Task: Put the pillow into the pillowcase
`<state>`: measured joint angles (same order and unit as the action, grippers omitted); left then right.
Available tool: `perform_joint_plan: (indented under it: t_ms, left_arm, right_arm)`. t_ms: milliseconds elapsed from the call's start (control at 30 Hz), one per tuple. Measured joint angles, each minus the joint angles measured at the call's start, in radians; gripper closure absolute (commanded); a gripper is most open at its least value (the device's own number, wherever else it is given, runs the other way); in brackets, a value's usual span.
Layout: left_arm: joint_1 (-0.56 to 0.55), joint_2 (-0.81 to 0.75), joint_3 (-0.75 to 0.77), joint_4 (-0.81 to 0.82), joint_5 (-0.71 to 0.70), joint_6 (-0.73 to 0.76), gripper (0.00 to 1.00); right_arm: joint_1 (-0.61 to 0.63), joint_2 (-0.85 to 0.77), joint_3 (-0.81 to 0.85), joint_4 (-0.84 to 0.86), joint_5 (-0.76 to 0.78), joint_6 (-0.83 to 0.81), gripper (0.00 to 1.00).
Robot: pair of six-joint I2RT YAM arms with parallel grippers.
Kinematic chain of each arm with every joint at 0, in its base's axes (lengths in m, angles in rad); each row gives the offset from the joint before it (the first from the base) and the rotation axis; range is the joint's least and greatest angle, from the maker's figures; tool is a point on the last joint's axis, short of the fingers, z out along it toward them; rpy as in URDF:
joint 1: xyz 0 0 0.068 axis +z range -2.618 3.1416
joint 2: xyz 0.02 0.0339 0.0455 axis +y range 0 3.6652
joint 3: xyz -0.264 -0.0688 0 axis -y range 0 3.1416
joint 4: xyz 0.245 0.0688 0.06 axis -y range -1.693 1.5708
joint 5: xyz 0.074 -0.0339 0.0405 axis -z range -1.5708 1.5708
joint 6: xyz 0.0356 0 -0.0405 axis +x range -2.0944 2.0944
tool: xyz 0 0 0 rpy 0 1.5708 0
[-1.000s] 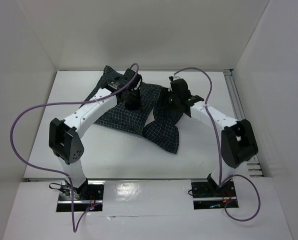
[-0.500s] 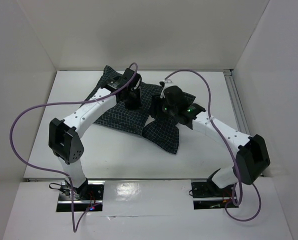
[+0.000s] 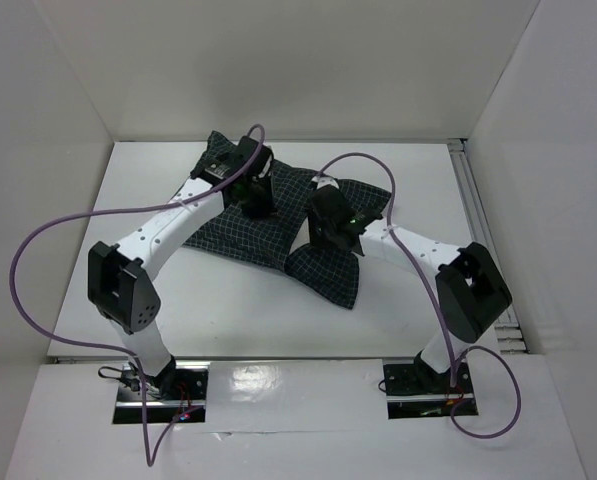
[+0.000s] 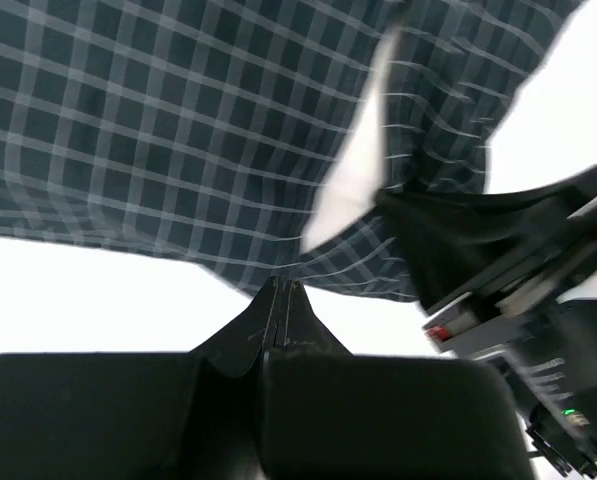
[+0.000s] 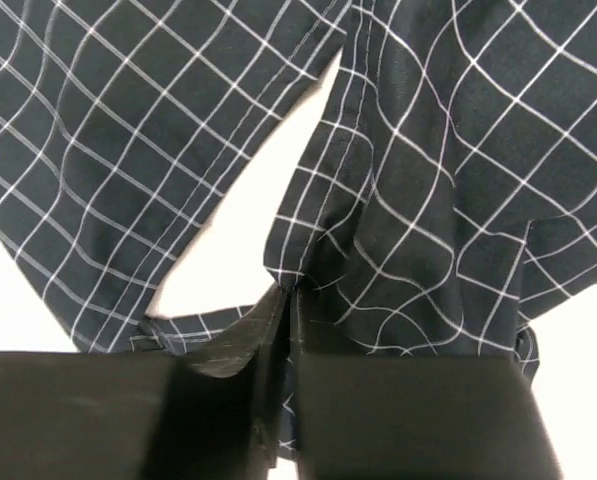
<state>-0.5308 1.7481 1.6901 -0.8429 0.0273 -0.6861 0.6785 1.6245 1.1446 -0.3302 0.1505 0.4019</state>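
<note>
White table (image 3: 228,310) carries the work. Pillow (image 4: 350,165) shows only as a pale strip at the pillowcase's opening and is judged mostly inside. Pillowcase (image 3: 240,232) lies bunched on the table. Left gripper (image 4: 279,290) hovers empty above it, fingers together; right gripper (image 5: 286,298) clamps a fold beside the opening. Step in hand: finishing the insertion. Next move calls for drawing cloth over the exposed strip.

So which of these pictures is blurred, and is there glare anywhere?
Top external view: sharp, evenly lit, with glare on the glossy front strip between the arm bases. Left wrist view: the pillowcase and the right arm are smeared by motion blur, while its own jaws look crisp. Right wrist view: in focus, grid lines clear, table washed out white.
</note>
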Motion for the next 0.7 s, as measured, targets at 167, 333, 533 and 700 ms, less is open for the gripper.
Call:
perform_joint_plan:
  t_ms: [167,333,533,700]
  left_arm:
    - [0.062,-0.042,-0.071,0.005,-0.003,0.000,1.00]
    - [0.132,-0.077,-0.131,0.005,-0.006,0.001,1.00]
    - [0.229,-0.143,-0.235,0.008,-0.027,0.000,1.00]
    - [0.397,-0.216,-0.360,0.029,-0.029,0.000,0.79]
  right_arm:
    - [0.007,0.013,0.014,-0.009,0.022,0.002,1.00]
    - [0.018,0.001,0.046,-0.010,0.018,0.002,1.00]
    - [0.016,0.054,0.121,-0.005,0.001,0.000,1.00]
    - [0.000,0.166,0.192,0.000,-0.046,0.000,0.46]
